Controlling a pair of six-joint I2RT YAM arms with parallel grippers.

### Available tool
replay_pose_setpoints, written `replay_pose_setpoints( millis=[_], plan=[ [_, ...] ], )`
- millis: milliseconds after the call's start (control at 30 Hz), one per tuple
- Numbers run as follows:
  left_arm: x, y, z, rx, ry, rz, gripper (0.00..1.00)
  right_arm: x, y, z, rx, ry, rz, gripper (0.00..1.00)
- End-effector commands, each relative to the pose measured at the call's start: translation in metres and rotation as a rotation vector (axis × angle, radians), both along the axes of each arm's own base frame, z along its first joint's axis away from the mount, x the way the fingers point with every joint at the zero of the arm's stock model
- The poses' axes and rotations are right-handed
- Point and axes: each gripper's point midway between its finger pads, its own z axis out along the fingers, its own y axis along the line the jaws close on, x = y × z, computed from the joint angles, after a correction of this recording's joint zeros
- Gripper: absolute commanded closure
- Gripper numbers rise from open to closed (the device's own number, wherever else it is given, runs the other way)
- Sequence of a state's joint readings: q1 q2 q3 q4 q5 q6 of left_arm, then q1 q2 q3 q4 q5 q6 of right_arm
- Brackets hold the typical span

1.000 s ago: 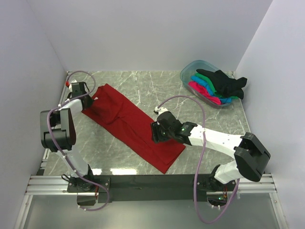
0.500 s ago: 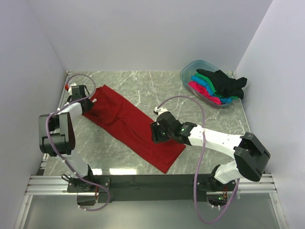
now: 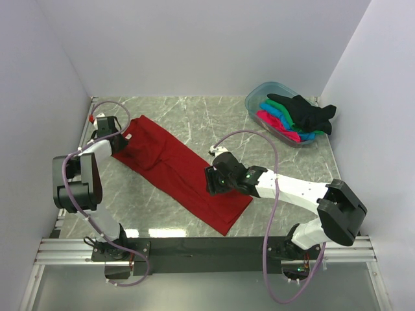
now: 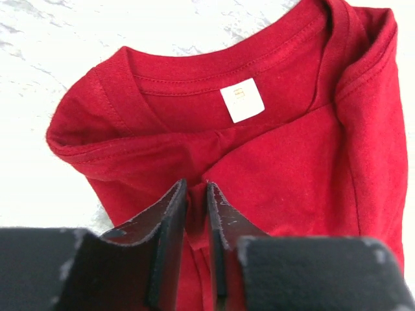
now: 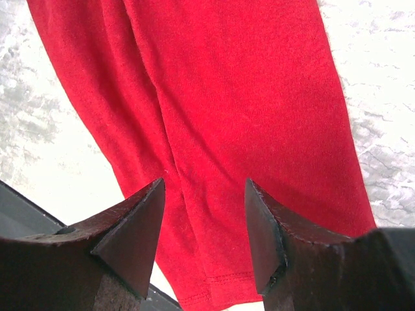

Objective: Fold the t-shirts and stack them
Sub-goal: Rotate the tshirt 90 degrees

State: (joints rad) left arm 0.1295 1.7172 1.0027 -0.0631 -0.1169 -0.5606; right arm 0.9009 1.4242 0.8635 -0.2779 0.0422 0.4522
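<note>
One dark red t-shirt [image 3: 175,172] diagonal on table [image 3: 194,113], other t-shirts [image 3: 295,118] in tub [image 3: 251,98]

bare bench [image 3: 214,116] open between the dark red t-shirt [image 3: 175,170] and the tub [image 3: 254,98] in the far right corner, tub heaped with t-shirts [image 3: 295,116] above its rim, white walls [image 3: 194,45] closing three sides, right arm [image 3: 292,189] lying across the near right bench, left arm [image 3: 81,175] hugging the left wall

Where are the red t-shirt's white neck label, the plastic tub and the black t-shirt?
white neck label [image 4: 241,100]: left wrist view, its centre.
plastic tub [image 3: 253,98]: top external view, left rim.
black t-shirt [image 3: 305,111]: top external view, middle of cloth.
</note>
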Motion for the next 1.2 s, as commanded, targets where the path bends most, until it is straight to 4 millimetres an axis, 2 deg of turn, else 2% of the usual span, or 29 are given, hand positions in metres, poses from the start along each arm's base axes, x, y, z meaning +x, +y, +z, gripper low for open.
replay_pose_setpoints(
  millis=[0,100,300,367,500,700,733,767,800,867,900,1000,1033,1167],
  plan=[
    [0.009,-0.003,0.021,-0.002,-0.078,-0.03,0.76,0.003,0.006,0.008,0.012,-0.015,-0.004,0.41],
    [0.009,-0.003,0.026,-0.001,-0.095,-0.032,1.0,0.002,0.006,0.007,0.01,-0.017,-0.003,0.41],
    [-0.008,0.012,0.028,0.055,-0.076,0.052,1.0,0.002,0.006,0.007,0.009,-0.019,-0.003,0.41],
    [-0.011,0.011,0.037,0.056,-0.105,0.051,1.0,0.002,0.006,0.007,0.01,-0.019,-0.001,0.41],
    [-0.02,0.014,0.043,0.068,-0.125,0.069,1.0,0.002,0.007,0.007,0.01,-0.017,0.001,0.41],
    [-0.025,0.021,0.025,0.088,-0.045,0.099,0.99,0.001,0.007,0.006,0.008,-0.012,0.001,0.41],
    [-0.029,0.022,0.013,0.092,0.0,0.105,0.97,0.001,0.006,0.005,0.006,-0.012,0.0,0.41],
    [-0.03,0.025,0.011,0.098,0.019,0.12,0.93,0.001,0.006,0.005,0.004,-0.012,0.001,0.41],
    [-0.028,0.028,0.011,0.108,0.029,0.132,0.81,0.002,0.005,0.005,0.0,-0.016,-0.004,0.41],
    [-0.035,0.037,0.003,0.145,0.079,0.179,0.7,0.001,0.003,0.005,-0.011,-0.016,-0.007,0.41],
    [-0.034,0.04,0.006,0.156,0.078,0.193,0.63,0.002,0.002,0.005,-0.015,-0.019,-0.012,0.41],
    [-0.035,0.044,0.013,0.168,0.061,0.216,0.58,0.002,-0.003,0.003,-0.034,-0.017,-0.024,0.4],
    [-0.034,0.042,0.022,0.162,0.03,0.213,0.57,0.005,-0.007,0.0,-0.052,-0.022,-0.039,0.4],
    [-0.024,0.014,0.034,0.087,-0.055,0.135,0.52,0.004,-0.013,-0.012,-0.085,0.004,-0.051,0.4]
  ],
)
